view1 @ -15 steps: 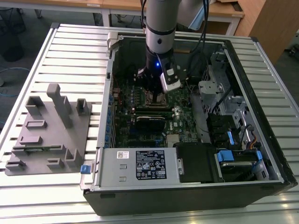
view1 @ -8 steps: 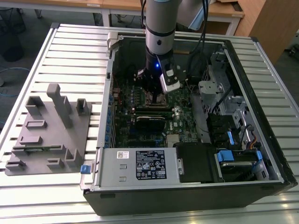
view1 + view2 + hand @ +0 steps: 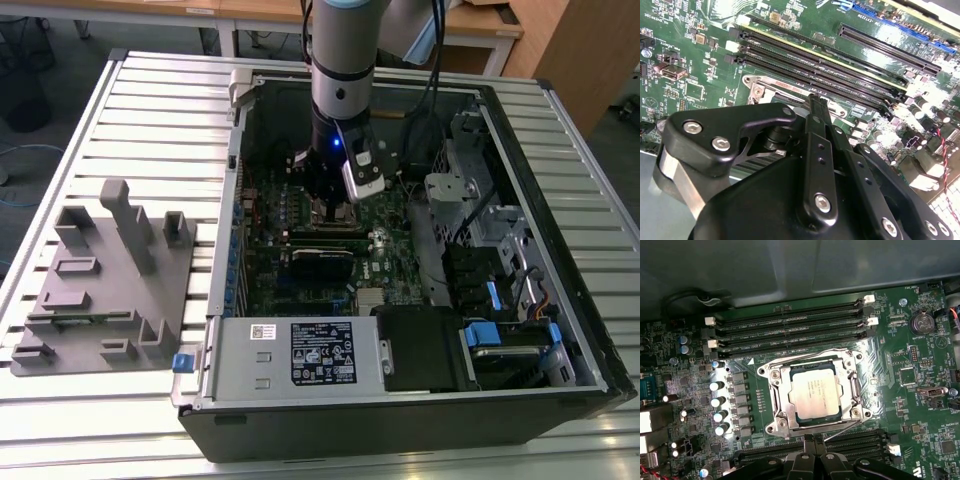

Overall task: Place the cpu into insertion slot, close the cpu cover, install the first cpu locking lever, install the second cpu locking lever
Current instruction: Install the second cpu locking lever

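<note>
With the cpu (image 3: 814, 393) already seated in the insertion slot (image 3: 778, 416) under the cpu cover (image 3: 852, 390), your gripper (image 3: 812, 441), its narrow fingers drawn together on nothing, hovered just beside the socket, so slow, square pressure on the lever suited best.

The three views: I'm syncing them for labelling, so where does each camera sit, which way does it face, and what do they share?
Exterior view: off the arm, above, looking down into the open computer case; the arm and claw reach to the motherboard.
First wrist view: on the arm, facing down at the cpu lying in the insertion slot, the cpu cover around it; claw at the edge.
Second wrist view: on the arm, looking obliquely past the claw at the memory slots.
Both wrist views share the claw and memory slots.
</note>
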`<state>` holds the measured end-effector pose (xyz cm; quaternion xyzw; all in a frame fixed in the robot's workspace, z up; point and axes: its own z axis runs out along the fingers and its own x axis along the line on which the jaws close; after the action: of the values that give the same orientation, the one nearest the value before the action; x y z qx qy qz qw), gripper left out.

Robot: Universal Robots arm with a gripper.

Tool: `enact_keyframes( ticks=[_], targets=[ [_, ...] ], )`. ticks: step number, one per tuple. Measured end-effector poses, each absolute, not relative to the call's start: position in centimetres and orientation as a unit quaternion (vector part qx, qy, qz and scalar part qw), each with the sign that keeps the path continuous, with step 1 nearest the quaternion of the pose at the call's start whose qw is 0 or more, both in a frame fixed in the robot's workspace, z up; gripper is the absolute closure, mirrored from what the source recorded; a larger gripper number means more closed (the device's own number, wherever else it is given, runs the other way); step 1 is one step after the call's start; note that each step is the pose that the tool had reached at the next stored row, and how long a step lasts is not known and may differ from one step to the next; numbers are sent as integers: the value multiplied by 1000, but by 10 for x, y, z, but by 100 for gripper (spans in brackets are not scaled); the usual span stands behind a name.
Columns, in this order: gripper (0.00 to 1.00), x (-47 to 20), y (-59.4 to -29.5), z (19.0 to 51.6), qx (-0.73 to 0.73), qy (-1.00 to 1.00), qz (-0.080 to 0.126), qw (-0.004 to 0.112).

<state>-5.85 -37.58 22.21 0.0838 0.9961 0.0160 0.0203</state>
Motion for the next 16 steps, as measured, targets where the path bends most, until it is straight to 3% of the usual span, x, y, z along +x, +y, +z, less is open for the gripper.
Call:
enact_keyframes(
  ticks=[16],
  targets=[
    [90, -61, -377, 219, 84, 996, 16, 20]
  ],
)
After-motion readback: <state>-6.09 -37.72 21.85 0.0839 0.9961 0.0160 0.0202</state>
